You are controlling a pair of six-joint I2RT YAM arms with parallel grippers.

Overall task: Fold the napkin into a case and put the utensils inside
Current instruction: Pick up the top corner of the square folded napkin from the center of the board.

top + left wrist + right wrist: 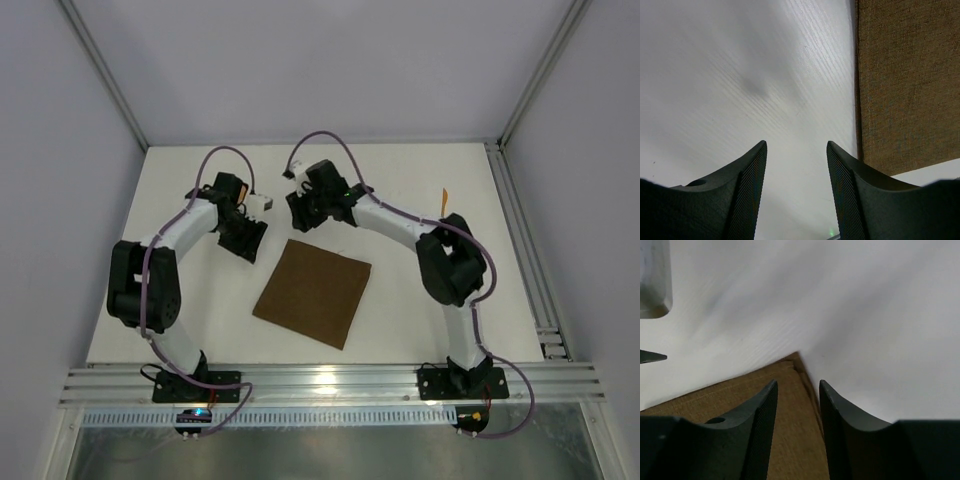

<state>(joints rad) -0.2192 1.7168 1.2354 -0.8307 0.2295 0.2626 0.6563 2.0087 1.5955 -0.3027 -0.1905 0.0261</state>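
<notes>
While my left gripper (796, 147) hangs over bare table (400, 320), jaws apart and empty, the napkin (312, 292) lies just to its right: flat, unfolded, mid-table, turned slightly askew. One cloth edge runs alongside my right-hand finger, not between the fingers. My right gripper (798, 385) is also parted and empty, with the napkin's far corner just ahead of its tips, so I judge the right arm is the nearer for a corner pinch. The utensils (444, 200) sit far right, well apart from the cloth. They show only as a thin orange streak by my right arm, so I can't tell fork or count, and there is no case yet
</notes>
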